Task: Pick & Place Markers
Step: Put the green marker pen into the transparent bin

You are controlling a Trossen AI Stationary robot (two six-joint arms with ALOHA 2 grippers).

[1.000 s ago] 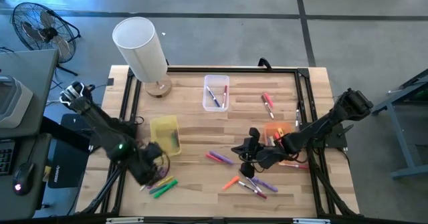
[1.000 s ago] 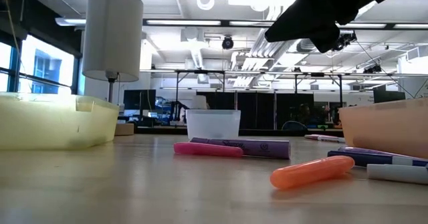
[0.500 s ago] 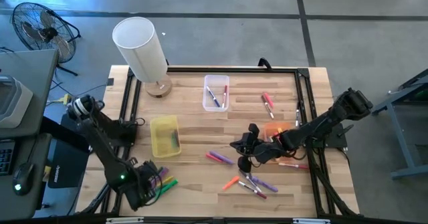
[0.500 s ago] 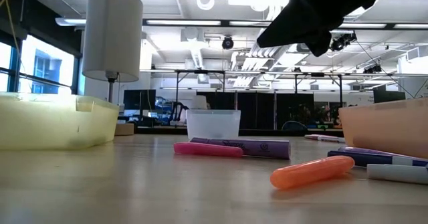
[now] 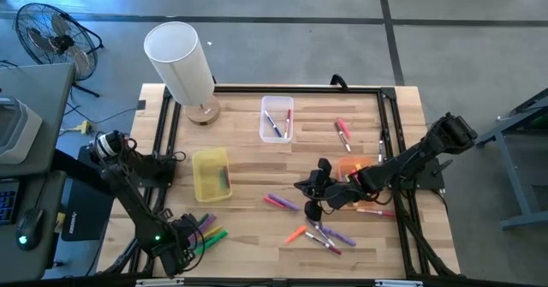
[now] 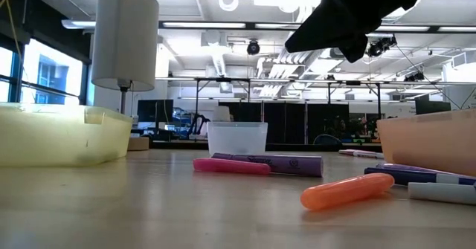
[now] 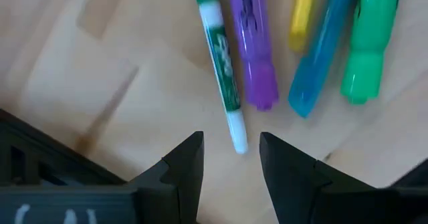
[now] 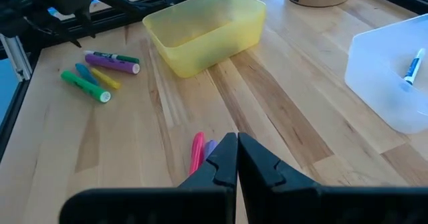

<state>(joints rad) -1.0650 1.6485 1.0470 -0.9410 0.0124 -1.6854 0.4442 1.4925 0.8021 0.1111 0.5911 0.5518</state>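
Left gripper [image 7: 231, 158] is held open, empty, just above a green-and-white marker [image 7: 221, 47] in the marker cluster [image 5: 205, 234] near the table's [image 5: 248, 171] front-left corner, in front of the yellow bin [image 5: 211, 173]. Right gripper [image 5: 312, 203] is seen closed, empty, right of that bin, over scattered markers [image 5: 318, 234]. More markers are kept in the clear bin [image 5: 276, 118].

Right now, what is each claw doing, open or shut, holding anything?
Left claw: open, empty, over the green marker.
Right claw: shut, empty.
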